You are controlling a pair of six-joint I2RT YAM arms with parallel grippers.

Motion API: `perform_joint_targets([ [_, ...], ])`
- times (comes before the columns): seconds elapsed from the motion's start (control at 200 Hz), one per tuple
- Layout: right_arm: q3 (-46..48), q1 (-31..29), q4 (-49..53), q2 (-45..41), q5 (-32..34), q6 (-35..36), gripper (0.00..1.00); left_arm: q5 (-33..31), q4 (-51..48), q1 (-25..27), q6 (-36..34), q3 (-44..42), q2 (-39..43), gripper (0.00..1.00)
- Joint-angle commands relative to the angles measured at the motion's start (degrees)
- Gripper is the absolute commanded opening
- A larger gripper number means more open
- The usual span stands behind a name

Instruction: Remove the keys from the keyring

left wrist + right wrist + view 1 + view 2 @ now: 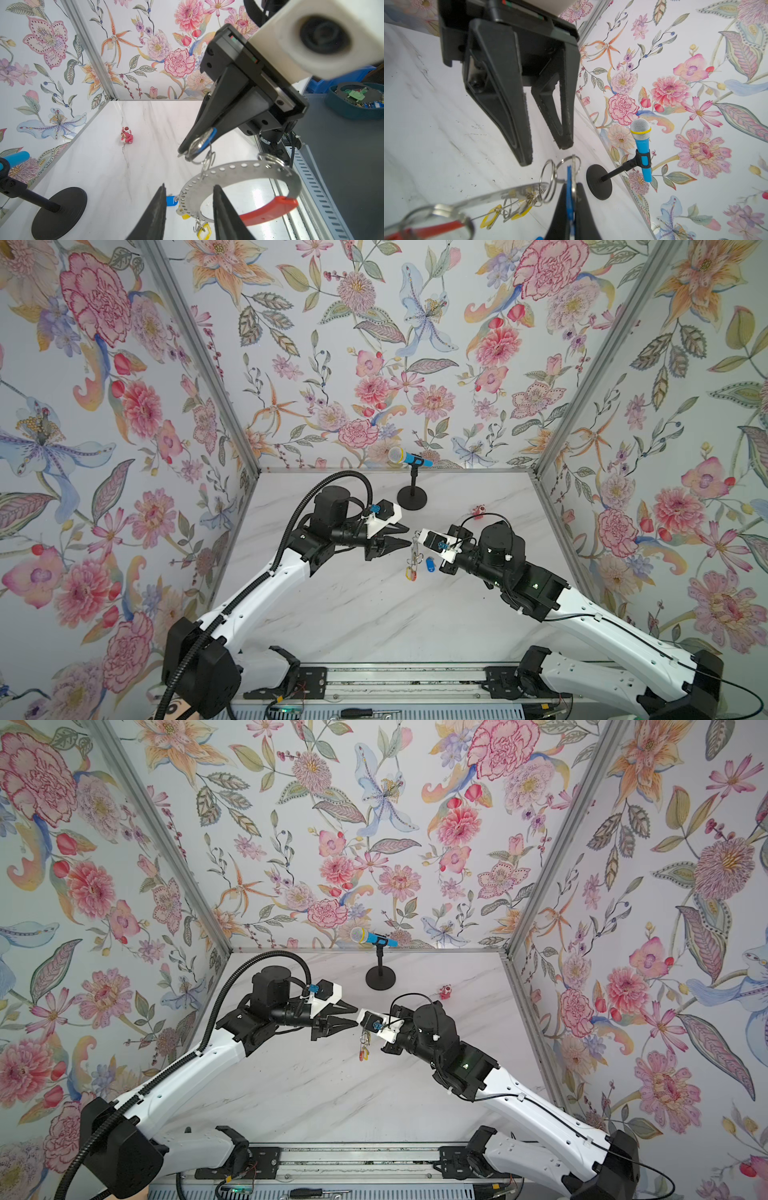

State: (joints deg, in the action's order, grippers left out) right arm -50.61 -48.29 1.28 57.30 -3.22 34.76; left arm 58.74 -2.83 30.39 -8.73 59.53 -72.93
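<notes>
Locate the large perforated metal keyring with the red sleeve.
In both top views the keyring hangs mid-table from a blue-tagged key pinched in the right pincer, just ahead of the left pincer's tips.

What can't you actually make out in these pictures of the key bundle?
- Key count: in both top views the keys are too small to count.
- Left wrist view: the left tool and the bottom edge cut off the yellow tags.
- Right wrist view: the keyring is blurred, and the picture's edge cuts its red sleeve.
- What the right tool pinches besides a blue tag: its fingers cover it.
</notes>
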Motion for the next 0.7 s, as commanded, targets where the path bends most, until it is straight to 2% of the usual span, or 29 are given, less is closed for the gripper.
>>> perform_joint_targets([
  [0.0, 1.12, 0.5, -6.65, -1.48, -3.76, -4.11, 0.0, 3.65, 15.4, -0.26, 11.76, -4.1, 1.9, 0.38],
  [0.21, 2.22, 1.18, -10.14, -2.29, -6.42, -6.26, 0.0, 3.28, 26.39, 0.8, 19.91, -7.87, 1.73, 0.34],
  [0.41, 2.3, 1.54, -11.12, -2.28, -7.34, -7.17, 0.0, 4.63, 38.0, 0.99, 28.2, -10.02, 0.51, 0.26],
  [0.696, 2.3, 1.99, -12.15, -2.53, -8.41, -7.97, 0.0, 5.38, 39.5, 2.32, 29.24, -10.32, -0.1, 0.23],
])
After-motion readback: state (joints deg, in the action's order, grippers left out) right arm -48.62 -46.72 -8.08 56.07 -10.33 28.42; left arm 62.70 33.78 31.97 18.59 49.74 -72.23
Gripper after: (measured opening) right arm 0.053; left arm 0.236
